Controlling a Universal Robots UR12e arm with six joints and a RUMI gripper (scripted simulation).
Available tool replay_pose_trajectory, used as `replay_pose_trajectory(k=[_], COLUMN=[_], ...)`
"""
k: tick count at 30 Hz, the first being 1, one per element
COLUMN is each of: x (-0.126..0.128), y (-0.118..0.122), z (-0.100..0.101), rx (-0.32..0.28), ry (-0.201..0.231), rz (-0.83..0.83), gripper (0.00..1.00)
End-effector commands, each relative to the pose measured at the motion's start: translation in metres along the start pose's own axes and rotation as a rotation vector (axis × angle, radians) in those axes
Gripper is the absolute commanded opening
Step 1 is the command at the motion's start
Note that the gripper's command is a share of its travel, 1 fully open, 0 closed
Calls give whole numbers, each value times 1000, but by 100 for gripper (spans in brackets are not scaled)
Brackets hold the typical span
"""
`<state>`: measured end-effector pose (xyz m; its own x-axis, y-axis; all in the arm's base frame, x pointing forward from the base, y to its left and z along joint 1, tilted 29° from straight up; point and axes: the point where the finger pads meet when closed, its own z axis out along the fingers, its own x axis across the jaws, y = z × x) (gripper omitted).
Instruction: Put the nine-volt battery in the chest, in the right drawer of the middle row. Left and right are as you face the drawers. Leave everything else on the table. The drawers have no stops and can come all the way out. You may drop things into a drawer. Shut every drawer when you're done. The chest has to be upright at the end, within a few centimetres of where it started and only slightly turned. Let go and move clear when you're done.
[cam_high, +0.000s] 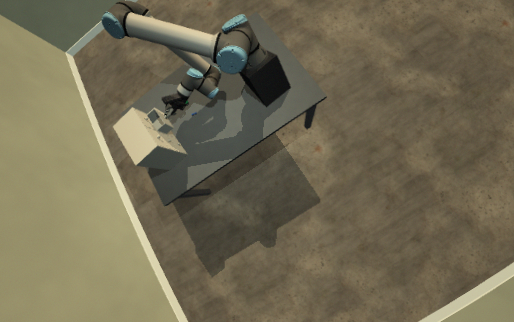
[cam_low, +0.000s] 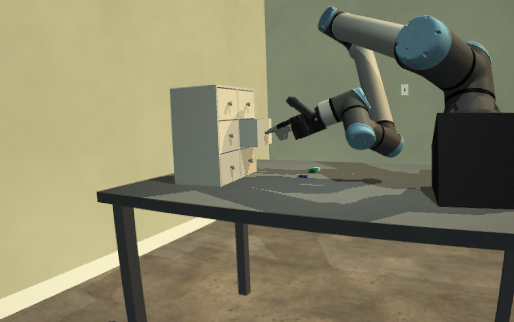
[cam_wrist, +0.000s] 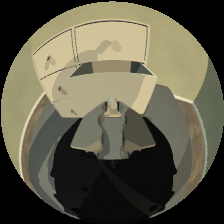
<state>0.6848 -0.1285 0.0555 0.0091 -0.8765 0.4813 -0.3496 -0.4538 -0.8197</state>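
Observation:
The white chest (cam_high: 145, 142) (cam_low: 195, 135) (cam_wrist: 110, 42) stands upright at the table's left end. Its middle-row right drawer (cam_high: 152, 116) (cam_low: 248, 132) (cam_wrist: 127, 90) is pulled partly out. My gripper (cam_high: 167, 111) (cam_low: 272, 131) (cam_wrist: 112, 102) is level with that drawer's front and shut on its small knob. A small blue thing (cam_low: 302, 176) (cam_high: 194, 114) and a small green thing (cam_low: 314, 170) (cam_high: 187, 102) lie on the table in front of the chest. They are too small to tell which is the battery.
The other drawers look shut. The arm's black base block (cam_low: 472, 160) (cam_high: 267, 77) stands at the table's right end. The dark table (cam_low: 300, 215) (cam_high: 295, 85) stands near the wall corner.

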Motion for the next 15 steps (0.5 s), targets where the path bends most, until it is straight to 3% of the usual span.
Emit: replay_pose_trajectory(k=[1,15], x=[0,0], y=[-1,-1], z=[0,2], rx=[1,1], ry=[0,0], rz=[0,0], gripper=[7,7])
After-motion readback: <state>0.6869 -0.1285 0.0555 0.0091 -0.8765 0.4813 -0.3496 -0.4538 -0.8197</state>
